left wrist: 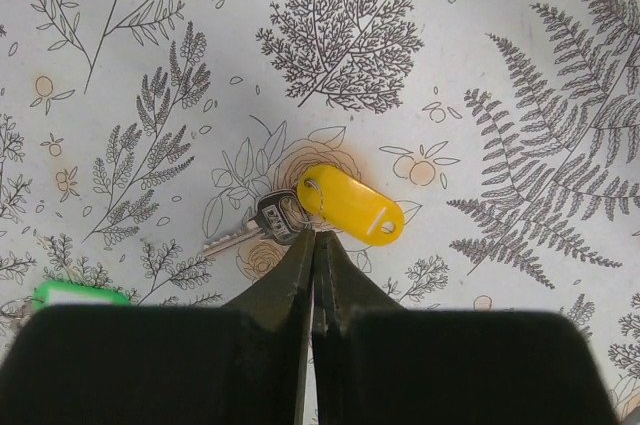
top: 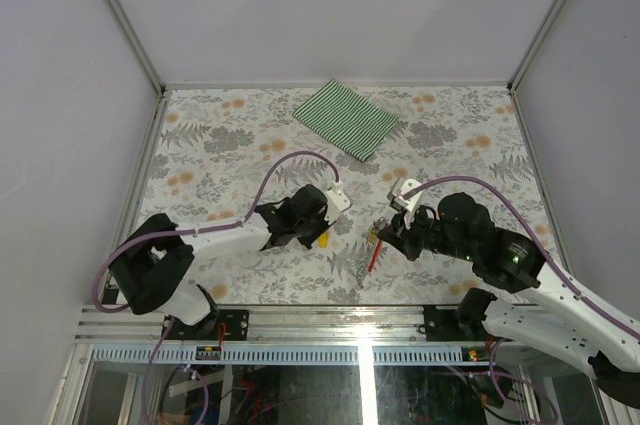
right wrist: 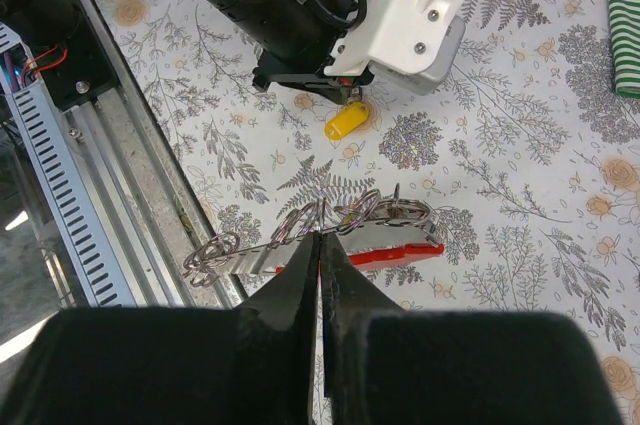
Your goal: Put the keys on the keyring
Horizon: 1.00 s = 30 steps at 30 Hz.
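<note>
Nearest my side of the table (top: 220, 155), just past the arm bases, sits the keyring (right wrist: 390, 245): its red strap hangs well above the floral surface, with silver loops and chain trailing off to one side. The right gripper (right wrist: 320, 240) has its jaws pressed together on those wire loops, so I have the ring in hand

A little further in and to the left, the left gripper (left wrist: 315, 237) is down at the yellow key (left wrist: 350, 207). Its jaws are closed tip to tip right where the silver key's head joins the yellow tag. I don't judge that to be a pinch on the key yet, as the tag itself looks flat on the table

Of the green key (left wrist: 75, 295) I see only a sliver of green tag at the edge of the left wrist view, beside the finger. The second yellow one is already on the ring

Far back lies the striped cloth (top: 347, 118), well apart from everything

As I read it, one yellow key is threaded already: the ring is held, the next key is not gripped yet, and two keys are left to go on
</note>
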Available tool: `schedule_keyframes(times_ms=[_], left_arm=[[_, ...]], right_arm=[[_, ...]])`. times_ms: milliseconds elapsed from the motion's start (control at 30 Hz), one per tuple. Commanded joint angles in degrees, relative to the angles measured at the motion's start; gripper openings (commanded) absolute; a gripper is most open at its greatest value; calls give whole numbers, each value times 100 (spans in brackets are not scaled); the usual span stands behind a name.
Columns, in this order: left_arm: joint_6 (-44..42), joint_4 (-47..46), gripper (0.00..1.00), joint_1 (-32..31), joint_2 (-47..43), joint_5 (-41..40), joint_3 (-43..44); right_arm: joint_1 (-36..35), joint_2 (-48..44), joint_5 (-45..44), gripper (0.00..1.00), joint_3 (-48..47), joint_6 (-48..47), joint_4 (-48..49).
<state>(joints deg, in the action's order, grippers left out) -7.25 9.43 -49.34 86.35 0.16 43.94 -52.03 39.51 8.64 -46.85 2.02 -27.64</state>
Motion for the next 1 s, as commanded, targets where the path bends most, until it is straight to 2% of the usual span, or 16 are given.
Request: schedule_keyframes(times_ms=[0, 133, 333, 567, 767, 967], left_arm=[[128, -278, 4, 47, -183, -46, -13], [12, -38, 19, 48, -34, -159, 131], [-165, 131, 32, 46, 261, -183, 299], [-368, 369, 35, 56, 545, -228, 511], [-301, 466, 38, 48, 427, -214, 448], [-249, 438, 44, -90, 334, -607, 320]], right_arm=[[-16, -116, 41, 1, -263, 59, 226], [-11, -125, 47, 1, -247, 75, 248], [-17, -126, 58, 1, -289, 67, 160], [-15, -141, 38, 1, -256, 70, 170], [-16, -97, 89, 2, -249, 67, 206], [-9, -65, 120, 2, -259, 57, 215]])
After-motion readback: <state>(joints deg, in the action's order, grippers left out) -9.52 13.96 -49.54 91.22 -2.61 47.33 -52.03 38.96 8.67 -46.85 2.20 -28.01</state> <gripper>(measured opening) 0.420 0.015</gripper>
